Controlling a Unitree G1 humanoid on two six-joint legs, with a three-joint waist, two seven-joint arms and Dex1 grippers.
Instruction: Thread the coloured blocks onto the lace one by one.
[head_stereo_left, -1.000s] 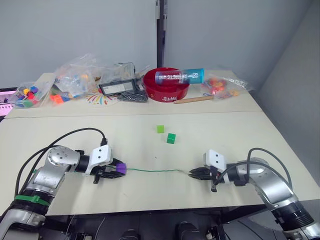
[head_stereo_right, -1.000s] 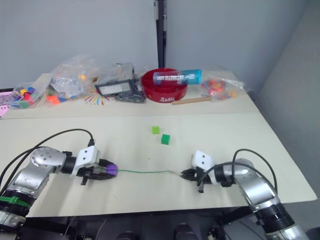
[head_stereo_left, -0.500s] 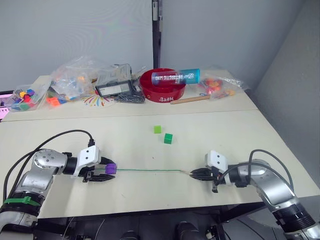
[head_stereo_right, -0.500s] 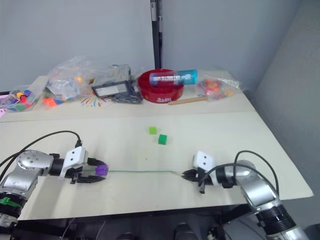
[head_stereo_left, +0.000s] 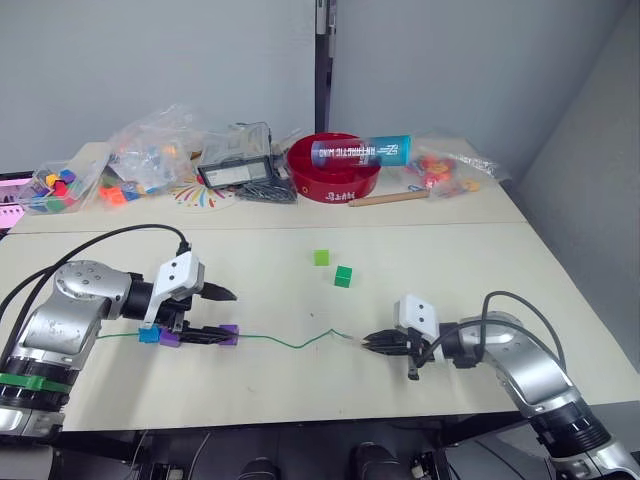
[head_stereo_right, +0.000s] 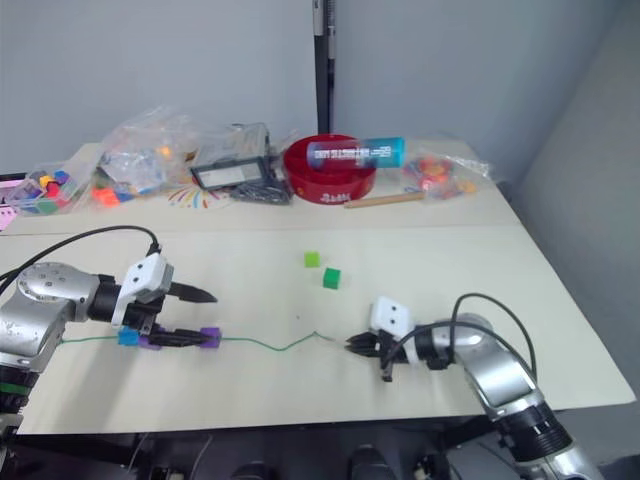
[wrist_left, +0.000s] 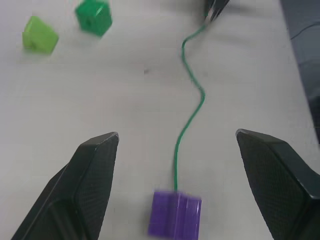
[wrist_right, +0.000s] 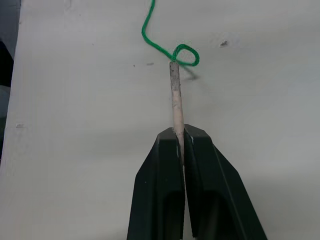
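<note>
The 2 head views look forward and down over the table (head_stereo_left: 440, 250) from above, side by side, sharing the whole scene. Each wrist camera sits close to the tabletop, facing along its own fingers. The left wrist view shares the lace (wrist_left: 192, 107) with the right wrist view.

The right tool (wrist_right: 181, 137), two black fingers pressed together, clamps the pale stiff tip of the thin green lace (wrist_right: 175, 95); beyond the tip the lace forms a small loop on the pale counter (wrist_right: 75, 100)
</note>
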